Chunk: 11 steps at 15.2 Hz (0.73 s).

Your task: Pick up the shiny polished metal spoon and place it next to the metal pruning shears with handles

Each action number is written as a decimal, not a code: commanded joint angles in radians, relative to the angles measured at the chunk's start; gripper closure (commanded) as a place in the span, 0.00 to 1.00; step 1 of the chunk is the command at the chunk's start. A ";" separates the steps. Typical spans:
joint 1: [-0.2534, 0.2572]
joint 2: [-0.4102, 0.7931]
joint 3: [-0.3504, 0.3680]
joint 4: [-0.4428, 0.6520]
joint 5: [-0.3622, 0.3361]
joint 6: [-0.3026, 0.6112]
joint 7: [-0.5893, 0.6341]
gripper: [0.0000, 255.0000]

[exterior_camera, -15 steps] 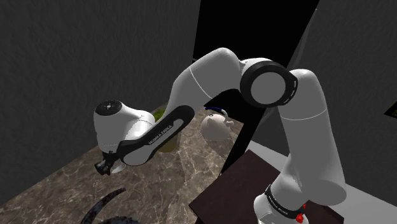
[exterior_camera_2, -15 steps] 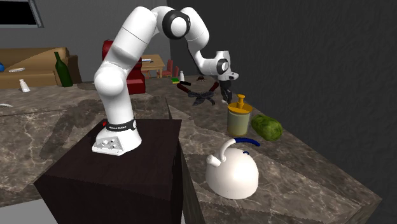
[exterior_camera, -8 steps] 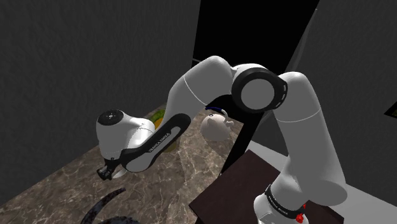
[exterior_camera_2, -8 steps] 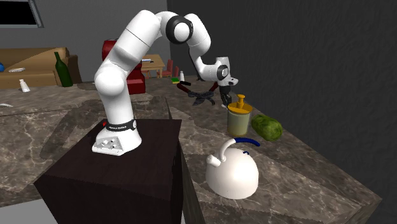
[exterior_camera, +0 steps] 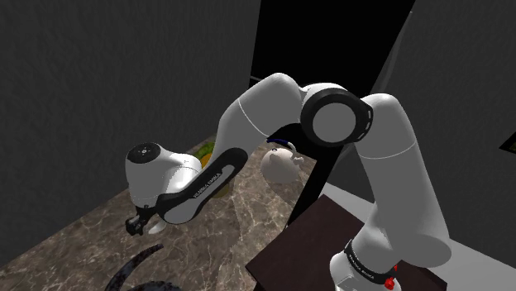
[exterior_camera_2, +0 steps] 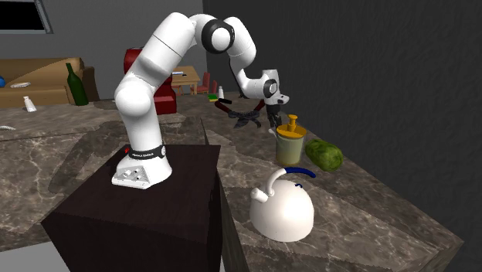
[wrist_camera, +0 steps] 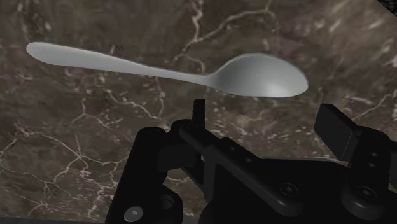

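Observation:
The grey metal spoon [wrist_camera: 172, 70] lies flat on the dark marble counter [wrist_camera: 76, 146], just past my fingertips, with its bowl in line with the gap between them. My black gripper [wrist_camera: 267, 118] stands open, neither finger touching the spoon. In the shoulder view the gripper [exterior_camera: 140, 224] hangs low over the counter, close to the dark curved shears [exterior_camera: 136, 263] at the lower left. From the second exterior view the gripper [exterior_camera_2: 273, 120] points down right beside the dark shears [exterior_camera_2: 242, 117].
A yellow-lidded olive jar [exterior_camera_2: 290, 144] stands close to the gripper, with a green object [exterior_camera_2: 324, 155] behind it. A white kettle [exterior_camera_2: 282, 207] sits nearer the counter's end. The dark stand [exterior_camera_2: 139, 212] holds the arm's base. A black area [exterior_camera: 331, 41] lies beyond the wall.
The hand came down toward the counter, then the fingers parted from shut to open. The spoon now lies free on the marble.

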 commanded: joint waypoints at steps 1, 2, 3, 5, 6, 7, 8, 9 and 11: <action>0.000 0.000 0.000 0.000 0.000 0.000 0.000 0.00; 0.000 0.000 0.000 0.000 0.000 0.000 0.000 0.00; 0.000 0.000 0.000 0.000 0.000 0.000 0.000 0.00; -0.007 -0.029 0.010 -0.014 0.010 -0.016 -0.005 0.00; -0.013 -0.058 0.021 -0.027 0.020 -0.032 -0.011 0.00; -0.020 -0.087 0.032 -0.039 0.031 -0.049 -0.018 0.00; -0.025 -0.109 0.040 -0.047 0.040 -0.063 -0.023 0.00; -0.025 -0.109 0.040 -0.047 0.040 -0.063 -0.023 0.00; -0.025 -0.109 0.040 -0.047 0.040 -0.062 -0.023 0.00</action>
